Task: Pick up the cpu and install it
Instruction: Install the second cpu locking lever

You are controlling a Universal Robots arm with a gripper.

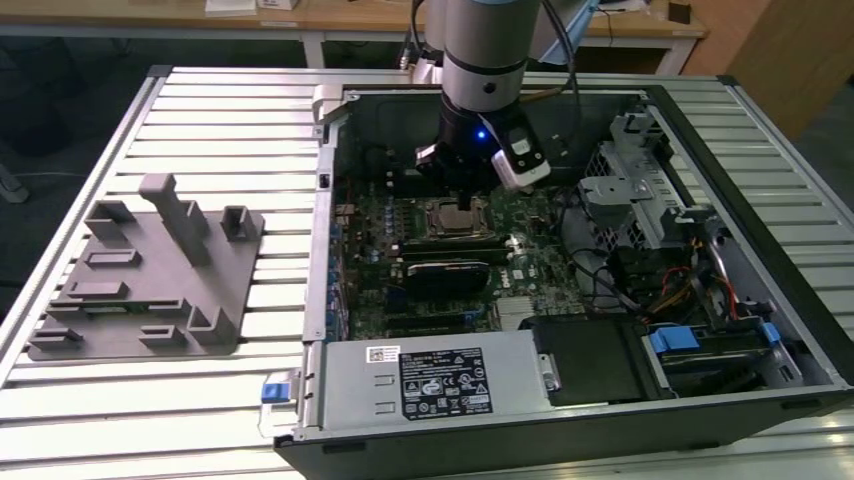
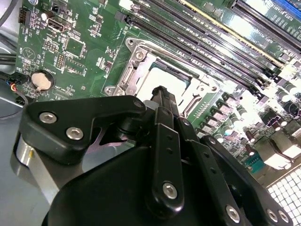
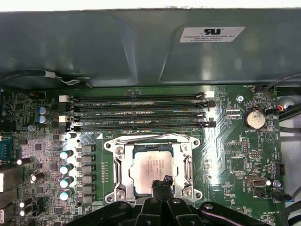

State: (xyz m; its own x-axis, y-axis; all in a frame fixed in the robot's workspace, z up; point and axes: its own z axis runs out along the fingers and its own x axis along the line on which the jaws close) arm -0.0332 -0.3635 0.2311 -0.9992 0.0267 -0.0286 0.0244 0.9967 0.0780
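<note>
While the arm hangs over the open computer case [image 1: 747, 330] in the exterior view, we see its gripper [image 1: 462, 203] just above the motherboard's socket [image 1: 454, 216]. In the first wrist view the cpu [image 3: 151, 169] lies flat inside the metal socket frame [image 3: 117, 160], its silver top facing up, and the gripper's fingertips [image 3: 162, 182] are drawn together into a narrow point at the chip's near edge, gripping nothing. We find the same closed fingers [image 2: 162, 96] over the cpu [image 2: 157, 80] in the second wrist view. Toward the exterior view's left, the grey fixture tray [image 1: 147, 275] rests on the slatted table [image 1: 200, 110], well apart from the case.
</note>
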